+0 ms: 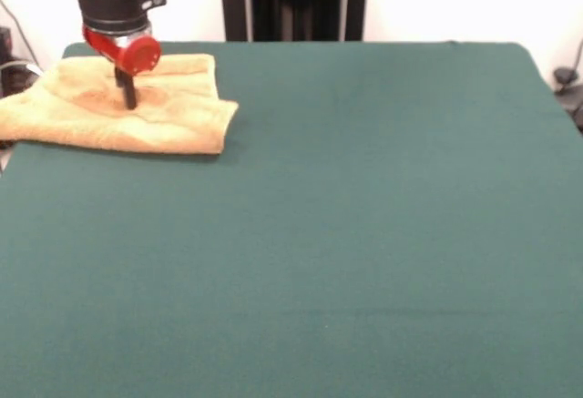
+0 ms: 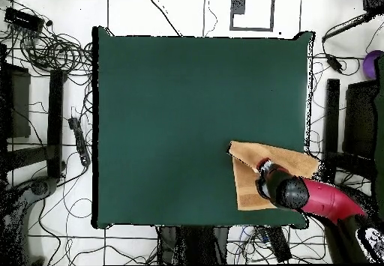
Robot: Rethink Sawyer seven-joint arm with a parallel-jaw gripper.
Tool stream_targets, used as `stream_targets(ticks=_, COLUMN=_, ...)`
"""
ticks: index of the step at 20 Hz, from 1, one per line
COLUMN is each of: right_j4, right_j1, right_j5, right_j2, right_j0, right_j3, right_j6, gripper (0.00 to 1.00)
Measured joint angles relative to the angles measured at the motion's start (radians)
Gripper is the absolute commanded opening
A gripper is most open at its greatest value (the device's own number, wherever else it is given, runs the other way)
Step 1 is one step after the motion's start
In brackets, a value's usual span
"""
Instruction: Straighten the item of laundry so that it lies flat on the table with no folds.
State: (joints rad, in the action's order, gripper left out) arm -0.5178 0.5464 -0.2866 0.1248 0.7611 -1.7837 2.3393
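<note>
The orange-tan towel (image 1: pixel 178 116) lies rumpled at the table's far left corner in the front view, with a fold along its right side and its left part reaching past the table's edge. My gripper (image 1: pixel 127 97) comes straight down onto the towel's middle and looks shut on the cloth, its tips at the surface. In the overhead view the towel (image 2: pixel 247 188) is at the lower right, and my red arm (image 2: pixel 319 197) covers its right part and hides the gripper. The green table (image 1: pixel 346 234) is far bigger than the towel. No tag shows.
The robot's black pedestal (image 1: pixel 293 2) stands behind the table's far edge. Cables and stands (image 2: pixel 52 106) lie on the floor round the table. Bare green cloth (image 2: pixel 187 106) stretches away from the towel.
</note>
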Motion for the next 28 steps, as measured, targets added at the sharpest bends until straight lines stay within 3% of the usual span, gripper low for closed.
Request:
stream_targets(ticks=12, right_j4=0.023, right_j1=-0.014, right_j5=-0.079, right_j2=0.068, right_j0=0.006, right_j3=0.078, right_j6=0.000, gripper=0.00)
stream_targets(ticks=23, right_j4=-0.008, right_j1=-0.081, right_j5=-0.309, right_j2=0.199, right_j0=0.075, right_j3=0.250, right_j6=-0.021, gripper=0.00)
stream_targets(ticks=28, right_j4=-0.029, right_j1=-0.124, right_j5=-0.414, right_j2=0.266, right_j0=0.111, right_j3=0.327, right_j6=-0.112, gripper=0.00)
